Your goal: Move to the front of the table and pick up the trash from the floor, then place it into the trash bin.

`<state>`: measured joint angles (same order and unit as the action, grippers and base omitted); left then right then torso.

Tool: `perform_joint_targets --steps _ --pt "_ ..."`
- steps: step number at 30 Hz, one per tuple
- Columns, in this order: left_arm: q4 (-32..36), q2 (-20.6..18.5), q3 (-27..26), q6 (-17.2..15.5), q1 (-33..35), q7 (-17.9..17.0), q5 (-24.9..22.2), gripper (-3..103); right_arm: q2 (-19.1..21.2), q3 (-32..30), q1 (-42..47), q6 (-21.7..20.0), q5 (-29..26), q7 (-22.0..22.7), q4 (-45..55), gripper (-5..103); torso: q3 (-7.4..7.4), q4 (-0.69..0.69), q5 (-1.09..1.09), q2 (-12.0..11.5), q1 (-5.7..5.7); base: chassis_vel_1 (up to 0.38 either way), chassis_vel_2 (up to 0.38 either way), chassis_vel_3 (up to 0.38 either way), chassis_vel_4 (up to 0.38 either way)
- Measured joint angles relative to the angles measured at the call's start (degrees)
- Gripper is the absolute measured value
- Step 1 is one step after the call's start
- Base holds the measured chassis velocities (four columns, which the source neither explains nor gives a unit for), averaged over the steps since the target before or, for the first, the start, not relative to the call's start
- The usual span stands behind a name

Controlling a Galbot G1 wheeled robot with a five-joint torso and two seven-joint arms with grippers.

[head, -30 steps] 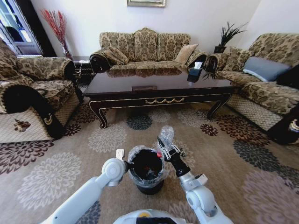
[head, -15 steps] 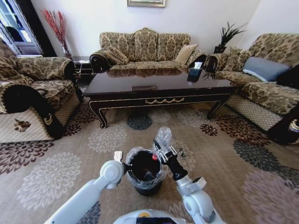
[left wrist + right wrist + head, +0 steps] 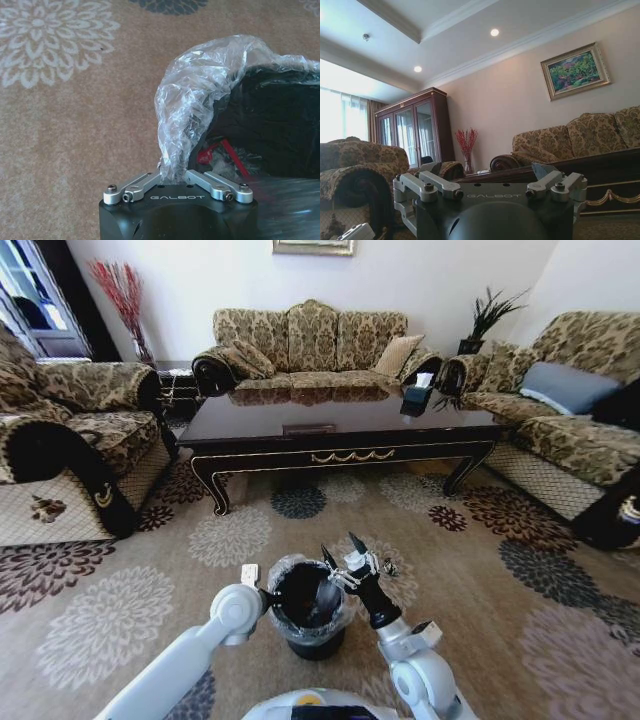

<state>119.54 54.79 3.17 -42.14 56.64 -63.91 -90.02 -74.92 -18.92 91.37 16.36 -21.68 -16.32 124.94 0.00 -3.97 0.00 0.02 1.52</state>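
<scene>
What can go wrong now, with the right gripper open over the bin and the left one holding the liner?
1. The left gripper pinches the thin translucent plastic liner; pulling could tear it or lift it off the small round black trash bin.
2. The open right gripper hangs at the rim; swinging away, it might snag the liner or tip the bin.

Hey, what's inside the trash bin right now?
Inside the trash bin, the left wrist view shows a red scrap and crumpled clear plastic near the bottom. The liner, pinched by the left gripper, and the bin's dark wall cover the rest.
</scene>
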Motion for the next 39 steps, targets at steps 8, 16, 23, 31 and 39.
perform_joint_targets --steps 8,16,23,31,39 --pt "0.0 -1.5 -3.0 0.0 2.4 1.0 0.1 0 0.4 -1.1 -1.3 -0.8 -2.3 1.8 -0.2 100 0.0 0.0 0.0 0.0 0.0 0.0 0.0 0.0 0.0" --pt "0.0 -4.0 -8.8 0.0 6.6 3.2 0.7 0 4.4 -6.7 -6.5 -1.7 -7.8 4.3 -6.4 100 0.01 0.01 0.01 0.0 0.0 0.0 0.0 0.0 0.0" --pt "1.0 -5.3 -15.6 0.0 9.7 4.4 -0.3 0 11.4 -10.0 -10.6 -1.3 -11.2 3.3 -19.8 100 0.0 0.0 0.0 0.0 0.0 0.0 0.0 0.0 0.0" --pt "3.1 -5.3 -21.7 0.0 14.0 4.8 -0.8 0 12.4 -7.5 -20.3 -0.7 -11.4 5.0 -38.9 100 0.01 0.0 0.01 0.0 0.0 0.0 0.0 0.0 0.0" --pt "4.9 -5.3 -26.2 0.0 19.2 4.8 -0.7 0 10.7 -3.0 -31.1 -0.4 -13.8 5.1 -56.9 100 0.01 0.02 0.01 0.0 0.0 0.0 0.0 0.0 0.0"
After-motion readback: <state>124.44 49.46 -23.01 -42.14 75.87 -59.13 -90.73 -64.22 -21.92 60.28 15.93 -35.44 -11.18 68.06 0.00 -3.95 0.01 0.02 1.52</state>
